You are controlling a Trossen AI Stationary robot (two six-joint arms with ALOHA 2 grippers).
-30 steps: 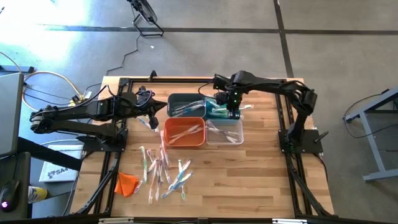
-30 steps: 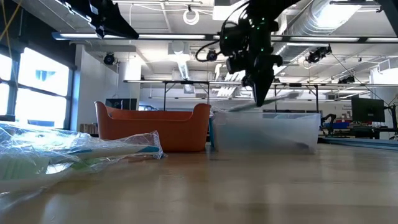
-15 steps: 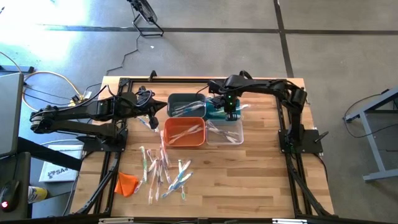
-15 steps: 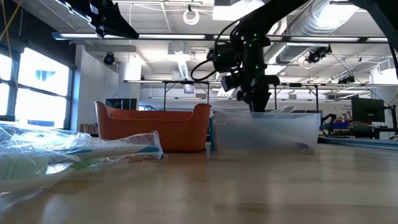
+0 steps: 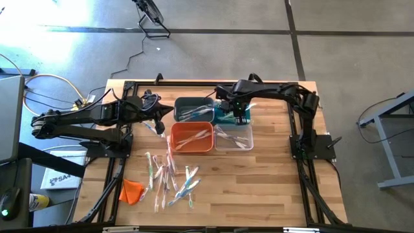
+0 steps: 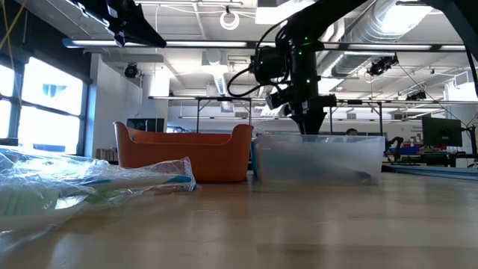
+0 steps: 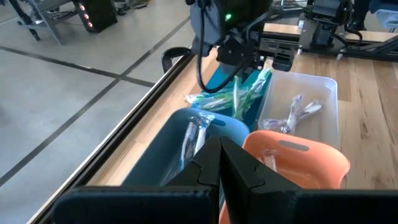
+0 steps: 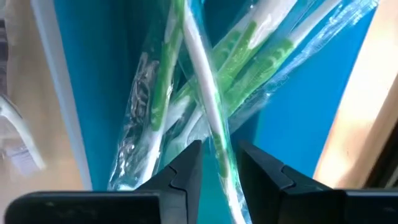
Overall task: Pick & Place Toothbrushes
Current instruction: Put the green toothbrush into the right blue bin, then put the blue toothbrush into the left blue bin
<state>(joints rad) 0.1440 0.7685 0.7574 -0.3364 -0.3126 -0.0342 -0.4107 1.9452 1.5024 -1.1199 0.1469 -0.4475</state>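
My right gripper (image 5: 240, 118) points down into the teal bin (image 5: 223, 118) at the far middle of the table. It is open, its fingers on either side of a wrapped white-and-green toothbrush (image 8: 198, 59). That toothbrush lies across other green ones (image 8: 249, 50) in the bin. More toothbrushes lie in the dark grey bin (image 5: 187, 107), the orange bin (image 5: 192, 137) and the clear bin (image 5: 234, 137). Several lie loose on the table (image 5: 171, 178) near the front. My left gripper (image 5: 160, 118) waits shut, left of the dark grey bin. My right gripper comes from above, a finger (image 8: 186, 168) on each side of the white-and-green toothbrush's handle (image 8: 216, 140), across its length. A narrow gap shows beside the handle, and I cannot tell whether the fingers touch its wrapper. The toothbrush rests on the others in the teal bin.
The four bins stand close together in a block. A small orange lump (image 5: 131, 191) lies at the front left beside the loose toothbrushes. Bare wood shows at the front right (image 5: 272, 188). The black frame rails run along both sides of the table.
My right gripper has gone down into the teal bin, shifting slightly toward the table's left and turning a little. The toothbrush it carried has come down with it onto the ones in the bin.
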